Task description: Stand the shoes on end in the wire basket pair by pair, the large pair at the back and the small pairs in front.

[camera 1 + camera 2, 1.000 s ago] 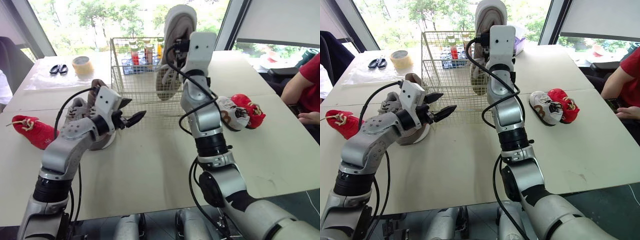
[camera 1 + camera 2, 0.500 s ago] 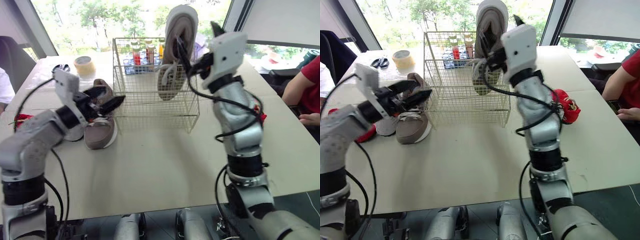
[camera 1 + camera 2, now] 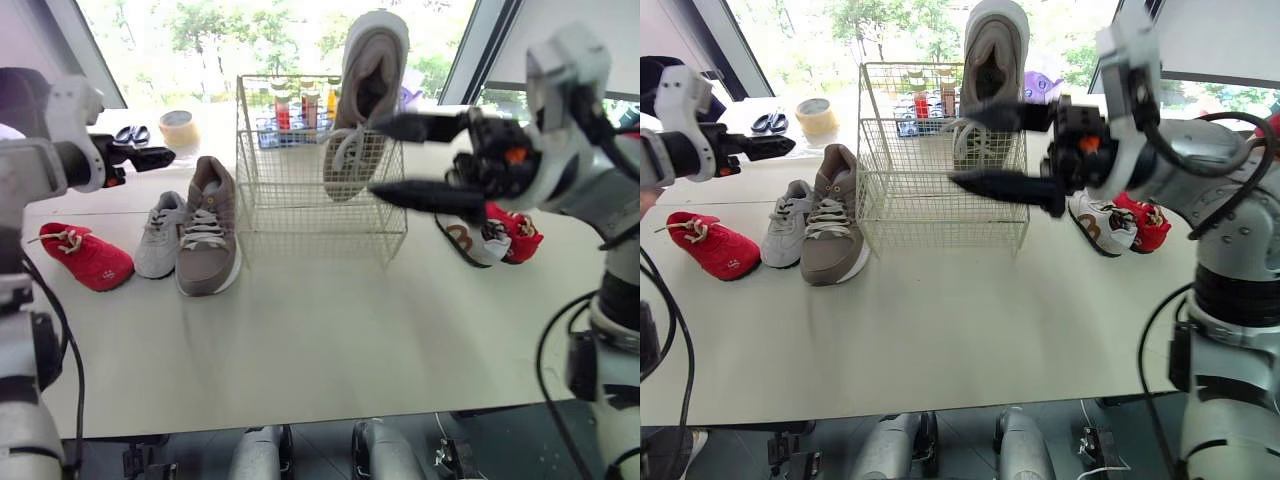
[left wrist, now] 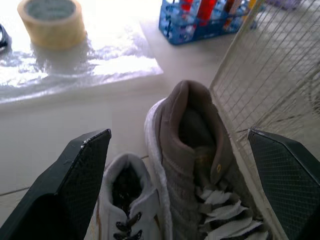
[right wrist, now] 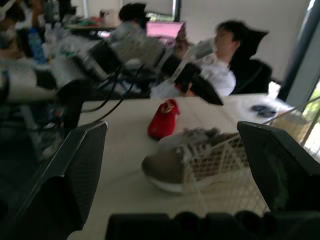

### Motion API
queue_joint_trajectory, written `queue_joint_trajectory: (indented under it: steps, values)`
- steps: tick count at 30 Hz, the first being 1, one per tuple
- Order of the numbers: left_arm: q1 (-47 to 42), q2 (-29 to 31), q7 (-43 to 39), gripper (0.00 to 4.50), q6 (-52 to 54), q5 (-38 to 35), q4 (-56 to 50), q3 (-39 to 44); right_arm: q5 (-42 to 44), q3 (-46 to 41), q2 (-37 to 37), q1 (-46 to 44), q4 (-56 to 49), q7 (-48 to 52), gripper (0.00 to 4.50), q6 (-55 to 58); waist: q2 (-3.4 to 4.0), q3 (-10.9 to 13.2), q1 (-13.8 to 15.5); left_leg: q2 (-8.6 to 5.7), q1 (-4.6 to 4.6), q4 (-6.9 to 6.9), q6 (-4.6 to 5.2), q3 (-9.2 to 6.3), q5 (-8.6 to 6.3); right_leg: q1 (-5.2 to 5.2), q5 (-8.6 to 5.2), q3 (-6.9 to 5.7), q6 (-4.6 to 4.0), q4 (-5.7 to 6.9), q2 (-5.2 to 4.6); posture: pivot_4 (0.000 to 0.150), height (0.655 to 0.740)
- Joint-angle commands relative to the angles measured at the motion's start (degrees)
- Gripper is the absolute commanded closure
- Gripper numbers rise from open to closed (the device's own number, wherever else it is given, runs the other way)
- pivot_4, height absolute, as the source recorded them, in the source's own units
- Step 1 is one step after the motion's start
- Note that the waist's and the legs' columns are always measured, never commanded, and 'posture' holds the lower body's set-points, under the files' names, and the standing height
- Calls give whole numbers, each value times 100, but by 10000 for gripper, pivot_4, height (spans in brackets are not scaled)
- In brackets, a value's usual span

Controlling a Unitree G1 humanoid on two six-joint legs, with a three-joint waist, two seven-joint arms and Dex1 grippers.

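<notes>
No readable branding anywhere. One marking is a brown squiggle on the side of the white small shoe (image 3: 468,240), too small to read.

My right end effector (image 3: 375,155) has its fingers spread wide, holding nothing and touching nothing. It's raised off the worktop (image 3: 330,330), in front of the right half of the wire basket (image 3: 300,200). One large taupe shoe (image 3: 365,90) stands on end in the basket, at 12 o'clock from this end effector. It's toe down with the heel poking above the rim and the lace side facing me, clear of my fingers.

My left end effector (image 3: 775,147) is also empty, fingers (image 4: 75,190) wide apart, raised over the worktop's 10 o'clock area. In its wrist view the heel of the second taupe shoe (image 3: 207,230) sits between the two fingers, apart from both.

That second taupe shoe lies flat on its sole at the basket's 9 o'clock, just beside the wire wall, toe toward me. A grey-white small shoe (image 3: 158,235) sits right against it at its 9 o'clock. A red small shoe (image 3: 88,258) is further out the same way, apart from it.

At the basket's 3 o'clock the white small shoe and a second red shoe (image 3: 518,235) lie side by side on the worktop, touching.

A tape roll (image 3: 180,127) is at the basket's 10 o'clock, and a blue bottle rack (image 4: 200,22) is behind the basket at 12.
</notes>
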Motion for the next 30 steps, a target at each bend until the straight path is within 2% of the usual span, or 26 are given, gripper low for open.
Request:
queue_joint_trajectory:
  steps: [1,4,6,14,17,22,24,26,30]
  values:
    - [-640,-203,-441,0,-606,696,1048,-404,64,61,-244,-61,-107,498,123,-52,-1,1,-15,1,-2,0,3,0,-2,-3,0,0,0,1,0,1500,7351]
    - [-1116,-656,-702,0,-1071,1069,2063,-517,28,87,-320,118,-334,714,123,-229,-4,2,8,3,-13,0,-19,-2,12,-18,0,-1,-1,9,1,1500,7351]
    - [-1366,-890,-601,0,-1267,1240,2619,-423,-39,102,-299,203,-439,660,123,-330,-7,3,-3,3,-18,1,-20,2,12,-22,0,0,0,8,0,1500,7351]
    - [-1664,-1753,-344,0,-1669,1938,3893,-424,-314,-101,-448,547,-529,407,123,-648,-11,6,-13,2,-19,6,-19,4,12,-23,1,0,2,10,-3,1500,7351]
    - [-1598,-1921,-222,8316,-1816,2106,4029,-361,-283,-197,-468,672,-639,237,0,-640,-11,4,-2,2,-16,6,-19,3,12,-21,1,0,1,12,-5,1500,7351]
    - [-1566,-2167,-3,30488,-1900,2174,4103,-55,-286,-291,-471,879,-800,31,0,-660,-13,3,64,0,-13,17,-17,0,11,-17,1,-1,1,25,-12,1500,7351]
    - [-1555,-2216,63,37055,-1910,2180,4106,73,-254,-306,-470,899,-811,-10,0,-651,-13,3,114,0,-13,19,-15,0,10,-18,1,0,1,26,-15,1500,7351]
    - [-1536,-2238,158,41588,-1886,2142,4106,232,-268,-302,-499,912,-805,-13,0,-659,-13,3,129,-1,-16,28,-14,-2,9,-16,1,-1,2,27,-15,1500,7351]
    - [-1718,-2085,693,42539,-1874,1726,4062,979,-431,-234,-591,838,-611,65,0,-735,-13,3,123,1,-22,70,36,-2,-21,-10,0,-2,3,44,-21,1500,7351]
